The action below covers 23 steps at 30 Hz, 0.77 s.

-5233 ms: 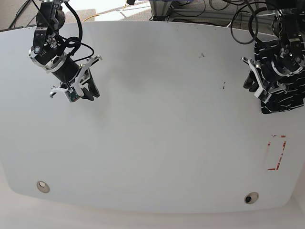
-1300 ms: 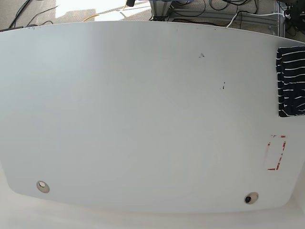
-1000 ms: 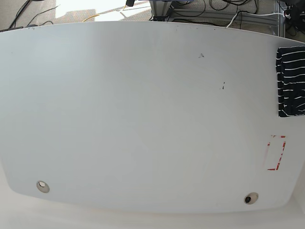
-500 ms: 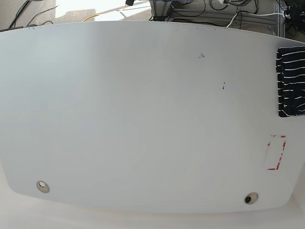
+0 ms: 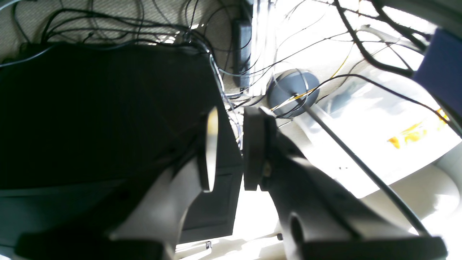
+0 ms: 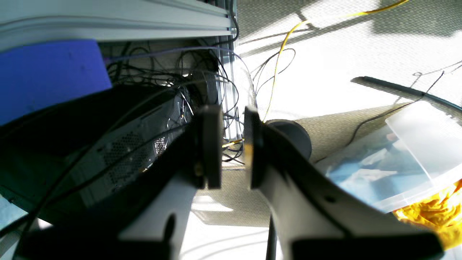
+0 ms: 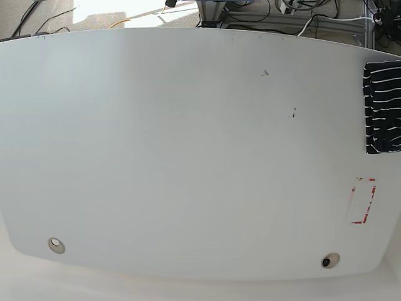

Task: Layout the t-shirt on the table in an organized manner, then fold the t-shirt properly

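Both arms gone from base view vs ~5 s ago. T-shirt (image 7: 383,106) sits folded at right edge of worktop (image 7: 188,157), moved slightly right. Left gripper (image 5: 227,148) and right gripper (image 6: 227,146): jaws slightly apart, pinching nothing. Fold looks done.

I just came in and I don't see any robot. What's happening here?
Nothing is being handled right now. The folded striped t-shirt lies at the right edge of the white table, above a red rectangle mark. Both arms are out of the base view. The left claw and right claw hold nothing, jaws slightly apart, facing the cables behind.
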### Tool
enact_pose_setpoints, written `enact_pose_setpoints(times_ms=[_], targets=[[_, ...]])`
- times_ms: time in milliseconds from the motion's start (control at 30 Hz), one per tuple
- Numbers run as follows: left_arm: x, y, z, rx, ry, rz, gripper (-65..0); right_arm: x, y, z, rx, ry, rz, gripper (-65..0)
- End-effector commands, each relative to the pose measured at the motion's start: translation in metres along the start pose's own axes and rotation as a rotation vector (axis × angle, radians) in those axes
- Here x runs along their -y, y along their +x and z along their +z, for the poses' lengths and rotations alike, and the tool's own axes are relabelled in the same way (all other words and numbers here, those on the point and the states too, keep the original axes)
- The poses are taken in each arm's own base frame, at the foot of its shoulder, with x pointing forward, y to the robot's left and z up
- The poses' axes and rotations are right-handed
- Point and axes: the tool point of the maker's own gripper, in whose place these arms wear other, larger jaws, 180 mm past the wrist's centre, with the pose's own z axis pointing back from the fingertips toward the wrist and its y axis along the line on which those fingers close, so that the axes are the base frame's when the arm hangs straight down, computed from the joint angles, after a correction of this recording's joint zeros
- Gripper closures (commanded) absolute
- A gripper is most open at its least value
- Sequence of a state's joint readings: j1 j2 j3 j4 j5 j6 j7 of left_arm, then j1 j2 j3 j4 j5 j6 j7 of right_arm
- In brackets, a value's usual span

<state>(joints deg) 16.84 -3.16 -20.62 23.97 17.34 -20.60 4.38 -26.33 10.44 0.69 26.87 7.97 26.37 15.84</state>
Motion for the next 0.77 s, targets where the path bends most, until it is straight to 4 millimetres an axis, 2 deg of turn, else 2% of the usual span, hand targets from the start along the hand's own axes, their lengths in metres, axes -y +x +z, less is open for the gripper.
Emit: enact_pose_setpoints(times_ms=[0,167,333,467,733], targets=[[-0.005,0.002,-0.002,-0.004,0.025,-0.006,-11.0,0.004,-0.003,0.000,-0.009,-0.004,-0.017,-10.0],[-0.009,0.004,-0.005,-0.022,0.062,-0.004,-11.0,0.006,0.006,-0.007,-0.008,-0.010,-0.022,-10.1],[-0.011,0.019,-0.009,-0.019,0.090,0.008,-11.1,0.009,0.012,-0.012,-0.013,-0.029,-0.028,-10.1],[-0.009,0.028,-0.012,-0.025,0.101,0.016,-11.1,0.016,0.013,-0.013,-0.015,-0.069,-0.019,-10.1],[-0.003,0.037,-0.016,-0.036,0.111,-0.014,-11.3,0.015,0.025,-0.021,-0.023,-0.067,-0.012,-10.1]])
